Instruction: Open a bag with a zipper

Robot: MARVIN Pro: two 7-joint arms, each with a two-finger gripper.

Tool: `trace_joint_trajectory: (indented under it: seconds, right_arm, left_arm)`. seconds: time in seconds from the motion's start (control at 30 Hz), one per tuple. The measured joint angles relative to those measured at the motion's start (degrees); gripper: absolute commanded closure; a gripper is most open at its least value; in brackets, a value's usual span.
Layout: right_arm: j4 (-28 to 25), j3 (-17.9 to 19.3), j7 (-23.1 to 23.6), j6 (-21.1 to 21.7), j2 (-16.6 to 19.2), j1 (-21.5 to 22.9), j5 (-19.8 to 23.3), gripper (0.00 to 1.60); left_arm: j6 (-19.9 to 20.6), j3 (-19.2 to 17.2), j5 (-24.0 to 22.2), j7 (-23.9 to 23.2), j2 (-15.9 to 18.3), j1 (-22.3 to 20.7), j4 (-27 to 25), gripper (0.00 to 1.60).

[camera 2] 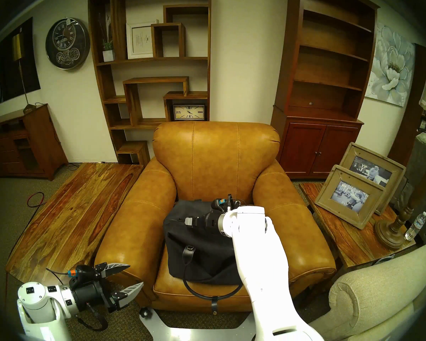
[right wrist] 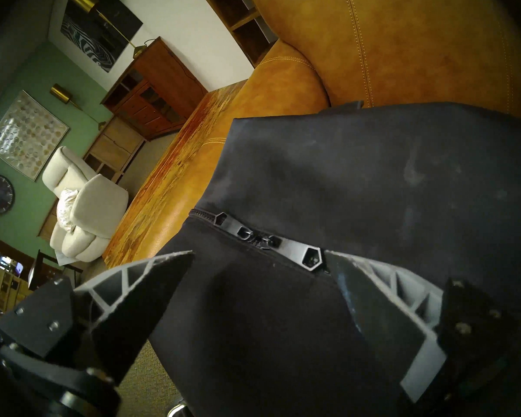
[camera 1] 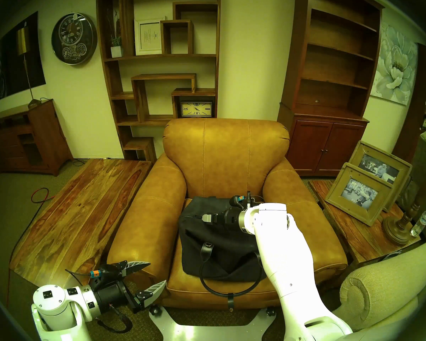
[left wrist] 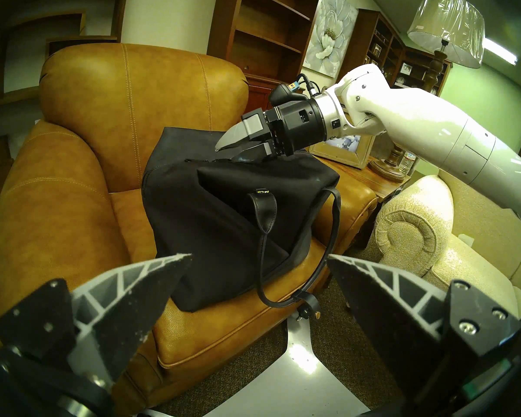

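The black canvas bag [camera 1: 214, 254] [camera 2: 199, 256] [left wrist: 217, 220] sits on the seat of a tan leather armchair [camera 1: 158, 185]. Its leather loop handle [camera 1: 221, 291] hangs over the seat's front edge. The zipper [right wrist: 262, 242] runs along the bag's top; two dark metal pulls with hexagonal ends lie together there. My right gripper [camera 1: 198, 217] [left wrist: 224, 154] [right wrist: 259, 254] is open just above the bag's top, one finger on each side of the zipper line. One pull lies close to one fingertip. My left gripper [camera 1: 158, 272] [left wrist: 259, 255] is open and empty by the armchair's front left corner.
A wooden table [camera 1: 84, 210] stands left of the armchair. A side table at the right holds picture frames [camera 1: 359, 192], a lamp base [camera 1: 399, 229] and a water bottle [camera 1: 421, 222]. A beige sofa arm [camera 1: 379, 284] is at the near right.
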Motion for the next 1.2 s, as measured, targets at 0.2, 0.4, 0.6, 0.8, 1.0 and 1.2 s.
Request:
trace_joint_trajectory:
  seconds: [0.2,0.4,0.6,0.8,1.0,1.2]
  right_arm:
    - [0.39,-0.14,-1.46,1.55,-0.32,0.75,0.24,0.0]
    - [0.58,-0.14,-2.81,2.47,-0.56,0.99,0.59,0.0]
    - [0.64,0.04,-3.8,2.41,-0.56,0.85,2.26,0.08]
    - [0.37,0.42,-4.34,2.4,-0.54,0.63,3.69,0.0]
    - [0.38,0.26,-4.61,2.41,-0.52,0.47,4.27,0.0]
    - [0.54,0.09,-5.4,2.41,-0.49,0.42,5.13,0.44]
  left_arm:
    - [0.0,0.0,0.0,0.0,-0.01,0.0,0.0,0.0]
    - [0.0,-0.01,0.0,0.0,-0.01,0.0,0.0,0.0]
    - [0.0,-0.01,0.01,0.0,-0.01,0.0,0.0,0.0]
    - [-0.01,-0.02,0.01,0.0,-0.02,0.0,0.0,0.0]
    - [-0.01,-0.02,0.02,0.0,-0.02,0.0,0.0,0.0]
    - [-0.01,-0.02,0.02,0.0,-0.03,0.0,-0.01,0.0]
